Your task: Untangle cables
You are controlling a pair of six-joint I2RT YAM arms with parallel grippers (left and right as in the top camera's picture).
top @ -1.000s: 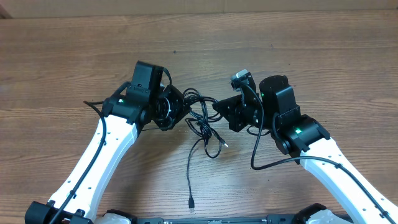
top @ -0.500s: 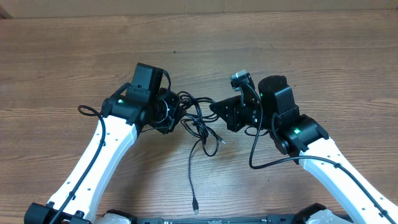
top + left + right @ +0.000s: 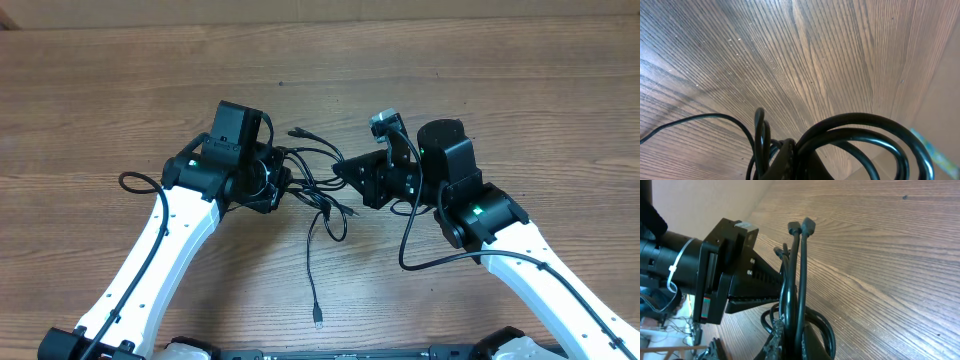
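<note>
Both my arms lean inward, left gripper (image 3: 281,181) and right gripper (image 3: 338,170) each pinched tight on the tangled black cables (image 3: 318,203) between them. The left one's sticker (image 3: 742,225) is unreadable.

Close over the desk (image 3: 815,60), wood grain fans across most of the view. Black cables (image 3: 860,120) crowd the bottom edge. Thick loops arch up at centre-right, one strand stands upright just left of them, and a thinner line (image 3: 700,116) sweeps in from the left edge to join the bunch.
</note>
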